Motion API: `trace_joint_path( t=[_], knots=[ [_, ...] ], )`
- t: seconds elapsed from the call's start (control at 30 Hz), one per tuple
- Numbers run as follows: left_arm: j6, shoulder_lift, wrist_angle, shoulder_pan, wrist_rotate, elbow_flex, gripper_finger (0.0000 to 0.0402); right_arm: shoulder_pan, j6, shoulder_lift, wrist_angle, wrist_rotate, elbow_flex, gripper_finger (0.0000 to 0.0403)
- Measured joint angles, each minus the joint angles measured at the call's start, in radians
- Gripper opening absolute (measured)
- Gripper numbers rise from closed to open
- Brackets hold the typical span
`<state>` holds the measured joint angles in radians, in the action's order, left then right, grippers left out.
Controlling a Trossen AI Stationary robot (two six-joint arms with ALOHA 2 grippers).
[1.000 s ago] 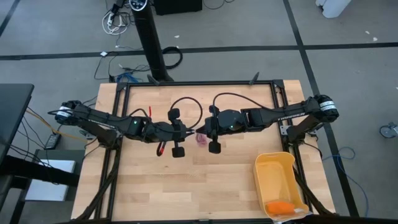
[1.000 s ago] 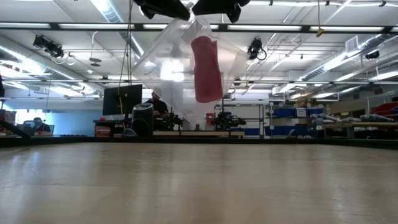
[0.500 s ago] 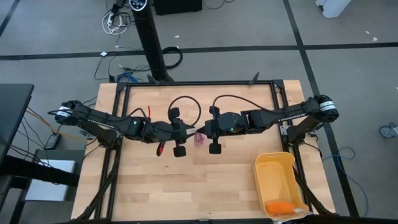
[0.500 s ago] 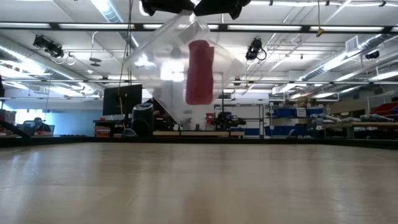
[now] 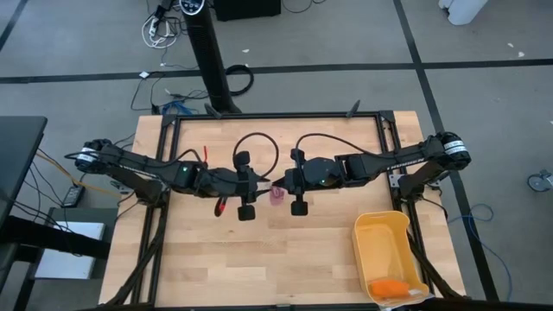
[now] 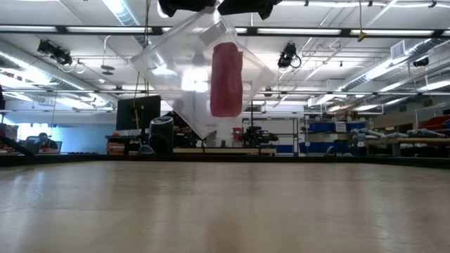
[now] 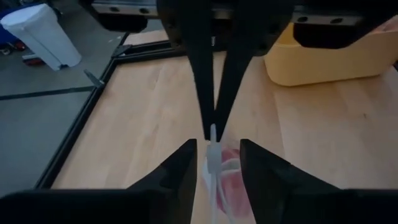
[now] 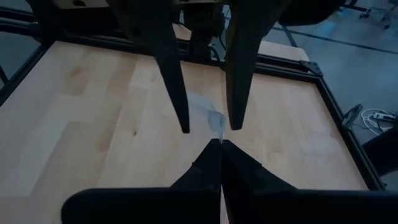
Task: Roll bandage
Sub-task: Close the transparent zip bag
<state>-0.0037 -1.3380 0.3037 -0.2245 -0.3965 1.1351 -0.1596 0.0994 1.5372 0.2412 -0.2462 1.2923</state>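
Above the middle of the table (image 5: 199, 259), my two grippers meet tip to tip and hold a clear plastic bag (image 6: 169, 63) in the air between them, the bandage (image 6: 226, 79) hanging inside it as a pink roll, upright, directly below my fingertips and well clear of the wood. My right gripper (image 8: 219, 144) is pinched tight on the bag's top edge, its fingers pressed together on the film so the bag's weight hangs from that grip. My left gripper (image 7: 214, 148) stands narrowly parted on either side of the same edge, the film running up between its fingers; I cannot tell whether they actually press it. Holding the bag high like this lets the roll settle to the bottom, and, as I judge it, sets up pinching the mouth closed with the bandage inside. The yellow bin (image 5: 384, 252) waits well off beyond my right gripper, a small orange object (image 5: 388, 286) lying in it.
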Motion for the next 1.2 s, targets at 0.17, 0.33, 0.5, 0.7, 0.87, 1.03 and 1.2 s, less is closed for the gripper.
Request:
trace_joint_path(
  t=[0.17,0.33,0.5,0.7,0.87,1.03,1.2],
  knots=[
    [-0.006,-0.001,0.009,0.002,-0.007,0.000,0.0126,0.000,0.001,0.000,-0.010,0.000,0.000,0.0000],
    [-0.008,-0.003,-0.006,0.002,-0.018,0.000,0.0103,0.000,0.005,0.000,-0.011,0.000,0.000,0.0000],
    [-0.028,-0.003,-0.006,0.002,-0.040,0.000,0.0037,0.000,0.008,0.000,-0.011,-0.006,0.000,0.0000],
    [-0.035,-0.003,0.019,0.002,-0.049,0.001,0.0020,-0.001,0.010,0.000,-0.009,-0.023,0.000,0.0000],
    [-0.038,-0.005,0.082,0.002,-0.074,0.000,0.0020,-0.001,0.011,-0.001,-0.006,-0.024,0.000,0.0000],
    [-0.061,-0.005,0.123,0.001,-0.093,-0.005,0.0020,-0.001,0.015,-0.001,-0.006,-0.026,0.000,0.0000],
    [-0.056,-0.005,0.118,-0.001,-0.093,-0.011,0.0020,-0.004,-0.003,-0.001,-0.006,-0.024,0.000,0.0002]
  ],
)
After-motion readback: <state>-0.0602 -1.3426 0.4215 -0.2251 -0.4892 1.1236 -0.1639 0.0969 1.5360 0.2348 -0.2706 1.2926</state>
